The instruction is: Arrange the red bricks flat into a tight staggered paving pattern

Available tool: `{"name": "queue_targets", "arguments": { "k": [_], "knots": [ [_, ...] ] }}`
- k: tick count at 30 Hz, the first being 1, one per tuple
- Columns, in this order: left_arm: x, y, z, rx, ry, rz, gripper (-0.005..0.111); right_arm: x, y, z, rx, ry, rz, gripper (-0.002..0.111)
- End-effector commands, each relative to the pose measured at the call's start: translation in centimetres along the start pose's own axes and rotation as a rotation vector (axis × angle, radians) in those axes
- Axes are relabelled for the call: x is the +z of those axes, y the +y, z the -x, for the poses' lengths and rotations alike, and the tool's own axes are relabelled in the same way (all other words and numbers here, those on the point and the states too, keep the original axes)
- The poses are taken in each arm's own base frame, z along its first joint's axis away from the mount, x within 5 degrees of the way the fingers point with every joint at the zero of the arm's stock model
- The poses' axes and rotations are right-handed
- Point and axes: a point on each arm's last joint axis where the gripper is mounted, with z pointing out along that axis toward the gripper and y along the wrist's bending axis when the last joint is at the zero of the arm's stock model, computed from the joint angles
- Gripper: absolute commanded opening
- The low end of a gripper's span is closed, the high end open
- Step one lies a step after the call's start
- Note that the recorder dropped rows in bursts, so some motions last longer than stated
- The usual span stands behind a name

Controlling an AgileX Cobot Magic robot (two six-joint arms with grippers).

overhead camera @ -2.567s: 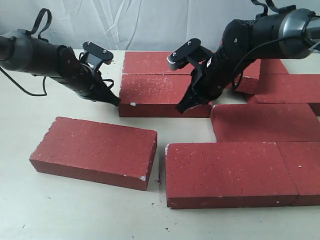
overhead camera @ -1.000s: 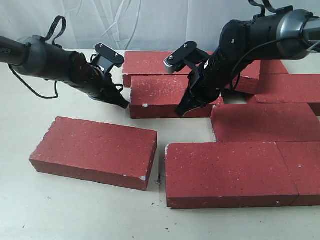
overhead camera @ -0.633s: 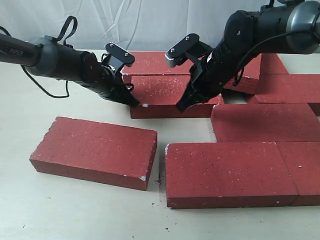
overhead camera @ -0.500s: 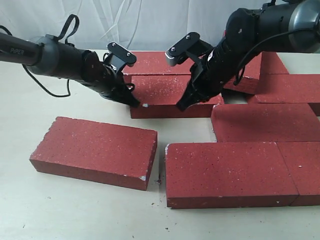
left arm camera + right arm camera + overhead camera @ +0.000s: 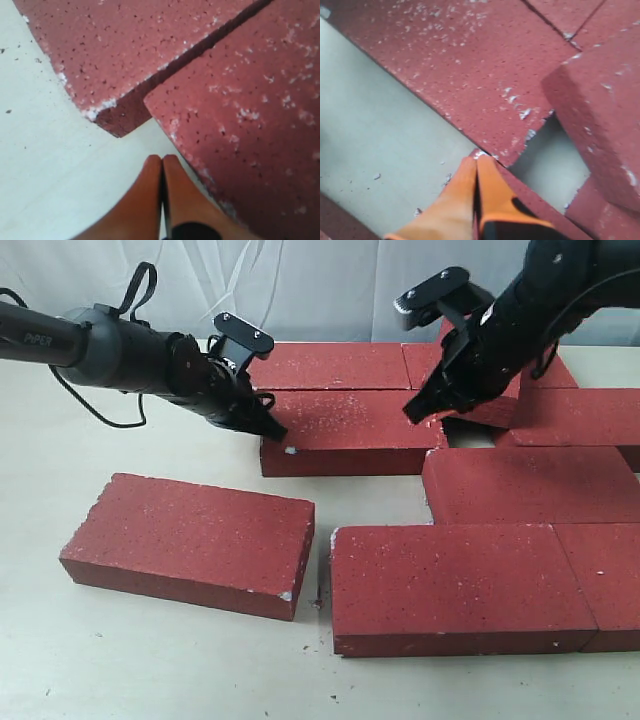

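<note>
Nearest the camera, one of the red bricks [image 5: 190, 545] lies loose and flat on the pale table [image 5: 150, 660], angled, with a gap between it and a brick [image 5: 455, 585] to its right. That brick butts end to end against another [image 5: 610, 575] at the edge of view. A third brick [image 5: 530, 485] lies flat just behind them.

Farther back sits the middle brick [image 5: 350, 430]. The left gripper [image 5: 272, 427] has its orange fingers [image 5: 150, 190] pressed together, holding nothing, with the tip against this brick's left end. The right gripper [image 5: 413, 412] is also pinched closed and empty. It hangs above the brick's right end without touching.

Half a second ago the right gripper was low at the brick's front face, and it has since risen and swung right. Over 2.6 seconds the brick has slid right.

Behind it lies a back brick [image 5: 325, 365], and a tilted brick [image 5: 600, 115] rests by the right gripper. White lettering [image 5: 40, 340] on the left arm appears to read "PIPER".
</note>
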Motion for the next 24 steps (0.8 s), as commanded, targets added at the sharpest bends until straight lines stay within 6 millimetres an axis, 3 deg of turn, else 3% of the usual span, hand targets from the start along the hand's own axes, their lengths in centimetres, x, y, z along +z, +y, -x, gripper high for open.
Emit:
{"name": "queue_targets", "arguments": {
  "k": [1,10,18,24],
  "knots": [
    [0.9,-0.2,0.0,-0.056,-0.006,-0.008,0.0,-2.3,-1.4,-0.9,0.051,-0.096,-0.076,-0.001],
    [1.8,-2.0,0.6,-0.07,-0.024,-0.037,0.0,-5.5,-3.8,-3.8,0.141,-0.202,-0.204,-0.001],
    [2.4,-3.8,0.8,-0.074,-0.058,-0.047,0.0,-5.5,-4.3,-4.4,0.167,-0.204,-0.215,-0.001],
    [2.8,-3.7,0.8,-0.095,-0.083,-0.032,0.0,-5.5,-4.3,-4.3,0.18,-0.214,-0.211,-0.001]
  ]
}}
